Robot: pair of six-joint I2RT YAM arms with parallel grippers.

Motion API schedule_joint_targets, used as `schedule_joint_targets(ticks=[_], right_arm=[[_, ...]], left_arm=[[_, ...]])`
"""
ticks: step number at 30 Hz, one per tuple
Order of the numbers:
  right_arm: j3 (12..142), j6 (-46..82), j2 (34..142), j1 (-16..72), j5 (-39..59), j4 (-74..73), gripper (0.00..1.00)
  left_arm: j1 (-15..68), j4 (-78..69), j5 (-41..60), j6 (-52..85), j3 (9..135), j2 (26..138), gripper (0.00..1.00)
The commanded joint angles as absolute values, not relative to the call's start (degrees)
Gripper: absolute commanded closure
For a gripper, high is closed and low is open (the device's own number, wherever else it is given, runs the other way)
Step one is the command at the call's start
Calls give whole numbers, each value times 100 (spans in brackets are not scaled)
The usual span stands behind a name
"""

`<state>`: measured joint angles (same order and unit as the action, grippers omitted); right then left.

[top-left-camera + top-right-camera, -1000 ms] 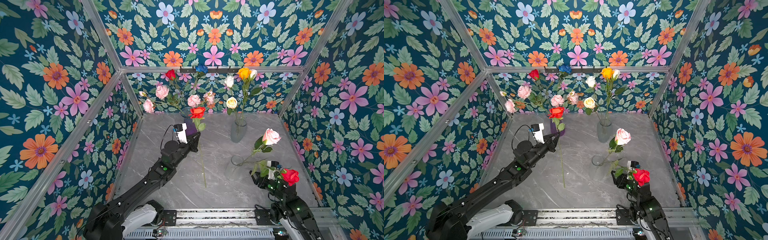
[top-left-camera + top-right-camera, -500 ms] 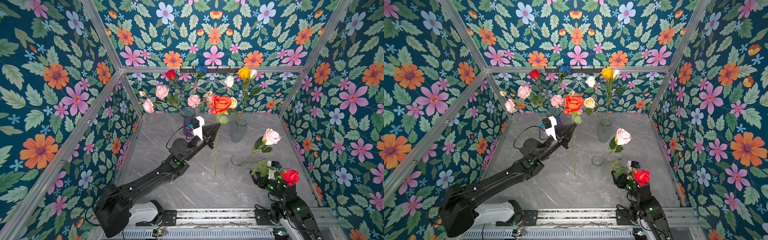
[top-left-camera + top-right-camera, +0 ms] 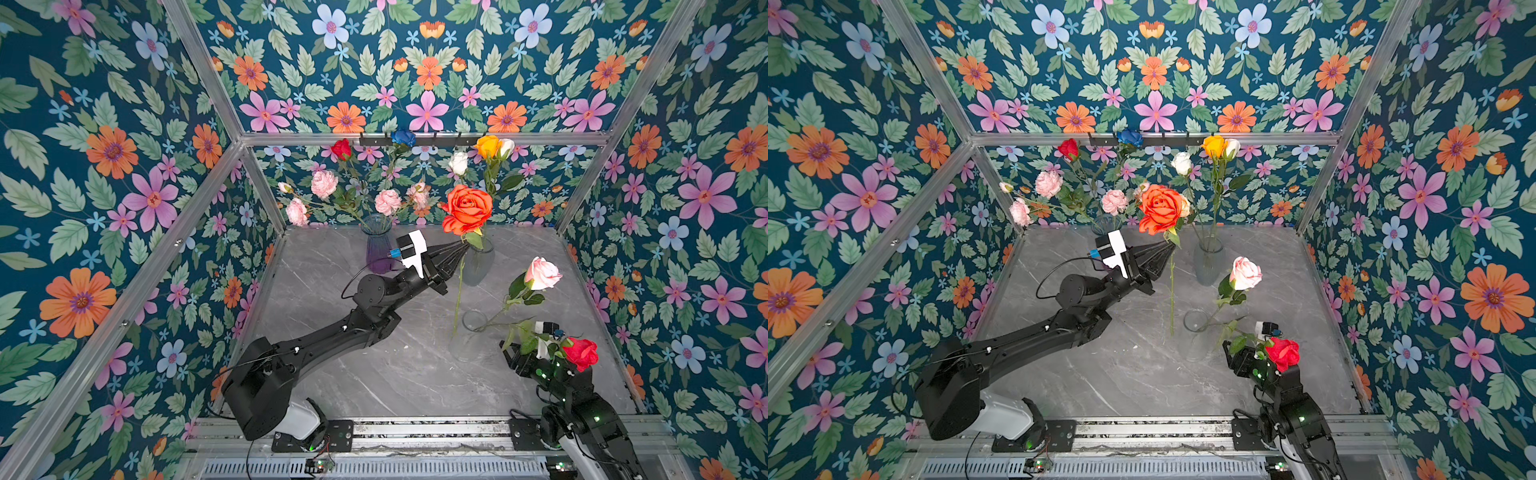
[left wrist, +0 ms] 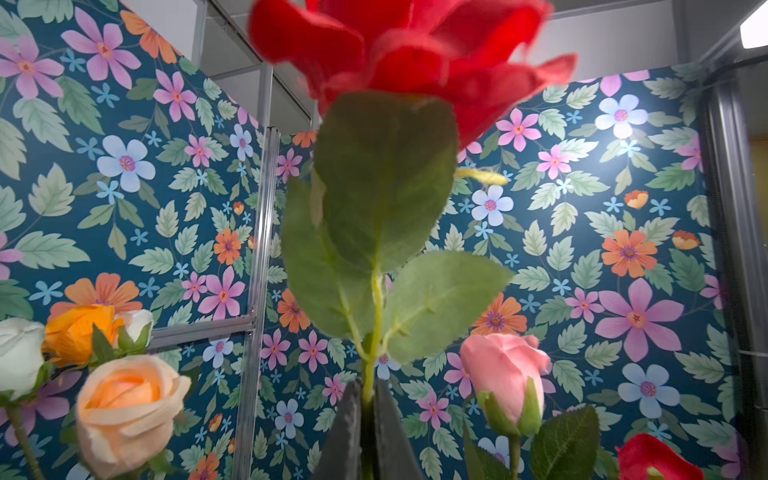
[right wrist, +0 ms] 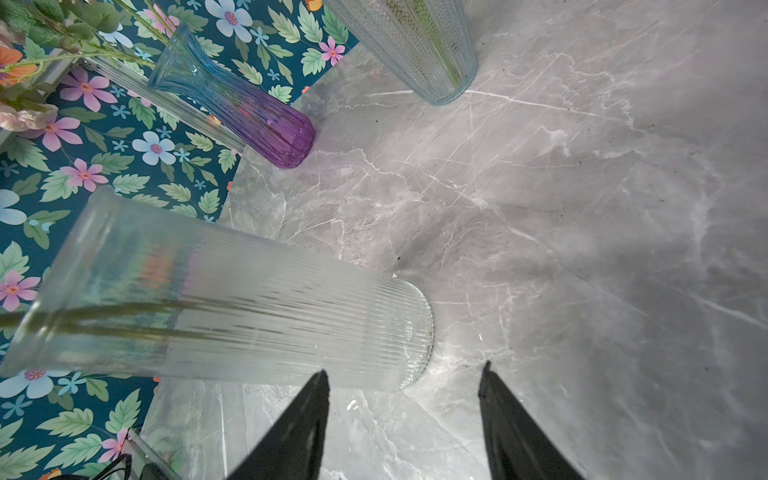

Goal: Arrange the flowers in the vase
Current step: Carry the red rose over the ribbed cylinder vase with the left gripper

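Grey marble tabletop (image 3: pixel 374 374) carries three glass vases: a purple vase (image 3: pixel 378 253) at the back holding pink carnations (image 3: pixel 324 183), a pale blue vase (image 3: pixel 478 266) beside it, and a clear ribbed vase (image 3: pixel 467 345) nearer the front with a pink rose (image 3: pixel 542 273) leaning out. Above it the left gripper (image 3: pixel 459 251) is clamped tight on the stem of an orange-red rose (image 3: pixel 467 210), bloom up, the stem end showing just beside the clear ribbed vase's rim. The right gripper (image 5: pixel 404 370) stands part open and empty near that vase's base, a red rose (image 3: pixel 582 353) close against its arm.
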<state>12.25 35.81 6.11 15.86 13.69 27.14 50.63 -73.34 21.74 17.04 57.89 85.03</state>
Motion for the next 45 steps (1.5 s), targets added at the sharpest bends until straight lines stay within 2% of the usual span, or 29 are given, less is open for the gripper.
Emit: schedule_joint_targets(ticks=[1,12,34,40,45], right_arm=[[1230,3566,598,1590,1329,2698,41],[1230,3576,558,1586,1318,2728,41],[1230,3577,555,1588,1327,2721,41],[1222,3573,545,1591,1329,2725,41],[1226,3574,545,1591,1336,2733,41]], left_arm=[[5063,-8587,2503,1730,5796,8722,90],[5098,-9403,2712,1871,6124,9293,90],[5229,-9520,2644,2085,5733,9908,92],[5397,-9293,2361,1619,5357,10149,94],[5560,-8358,1523,956,5143,10067,92]])
